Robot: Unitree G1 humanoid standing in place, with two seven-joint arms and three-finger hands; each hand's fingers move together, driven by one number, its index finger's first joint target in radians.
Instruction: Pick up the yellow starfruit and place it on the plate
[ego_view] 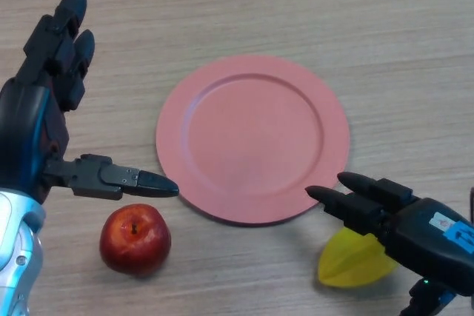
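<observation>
Starfruit (354, 260) lies on the tabletop (385, 27) just below the pink plate (252, 135), partly under the right hand (378, 209), whose straight, open fingers hold nothing. It looks light, rigid and smooth, likely plastic; gripping across its ridges seems safest. Its right side is hidden. The left hand (44, 101) hovers open near a red apple (135, 240).

Colours on the counter

The plate (252, 138) is pink, the starfruit (352, 263) is yellow, the apple (135, 239) is red, both hands are black, and the counter (385, 27) is pale brown with wood stripes.
</observation>
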